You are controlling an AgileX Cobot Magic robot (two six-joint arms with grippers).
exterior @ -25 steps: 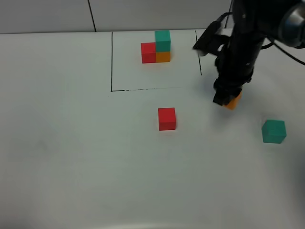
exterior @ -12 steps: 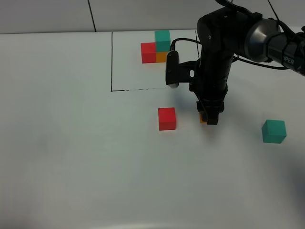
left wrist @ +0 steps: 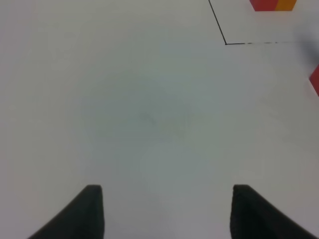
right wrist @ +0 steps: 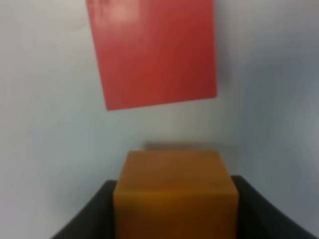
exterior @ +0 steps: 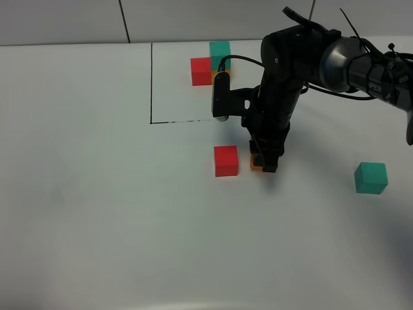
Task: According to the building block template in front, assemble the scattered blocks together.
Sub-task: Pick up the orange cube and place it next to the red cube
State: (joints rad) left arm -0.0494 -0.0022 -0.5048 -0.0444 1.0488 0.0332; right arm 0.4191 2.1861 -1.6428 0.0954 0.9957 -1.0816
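The building block template (exterior: 205,66) lies at the back inside a black drawn frame (exterior: 151,84): a red and a teal-green cube, its orange one mostly hidden behind my right arm. Of the scattered blocks, the red block (exterior: 226,161) rests mid-table and the teal-green block (exterior: 371,177) sits far right. My right gripper (exterior: 263,161) is shut on the orange block (exterior: 255,163), just right of the red block with a small gap. In the right wrist view, the orange block (right wrist: 174,191) sits between the fingers, with the red block (right wrist: 152,52) ahead. My left gripper (left wrist: 167,214) is open over bare table.
The white table (exterior: 97,194) spreads wide to the left and front. My right arm (exterior: 284,77) leans over the frame's right side. In the left wrist view the frame's corner (left wrist: 225,43) and an edge of the red block (left wrist: 315,79) show.
My right arm has carried the orange block leftward from near the frame's right side to just beside the red block. The left gripper has not moved.
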